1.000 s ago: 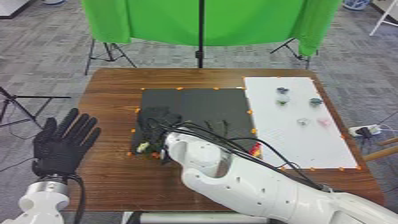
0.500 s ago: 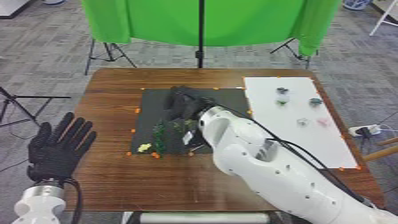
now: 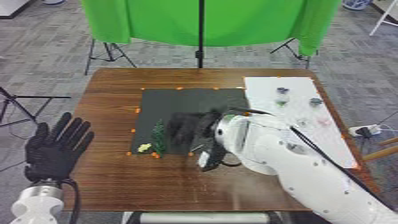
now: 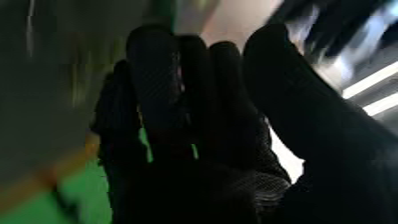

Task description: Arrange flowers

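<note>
My right hand (image 3: 191, 126), blurred, is over the middle of the black mat (image 3: 182, 102). In the right wrist view the right hand (image 4: 191, 150) has its fingers fairly straight and the thumb apart from them, with nothing seen held. A green leafy stem (image 3: 159, 137) lies on the mat left of that hand, beside a pale yellow flower (image 3: 145, 147) at the mat's front left corner. My left hand (image 3: 51, 152) is open, palm up, at the table's left edge. Whatever lies beneath the right hand and forearm is hidden.
On the white board (image 3: 271, 120) at the right stand several small objects, among them a dark one (image 3: 282, 90), a green one (image 3: 281, 103) and a grey-green one (image 3: 315, 101). The right forearm crosses the board's front part. A green cloth (image 3: 160, 22) hangs behind the table.
From the mat's front left my right hand moved mostly to the right and rose a little, uncovering the leafy stem. The left hand has shifted only slightly.
</note>
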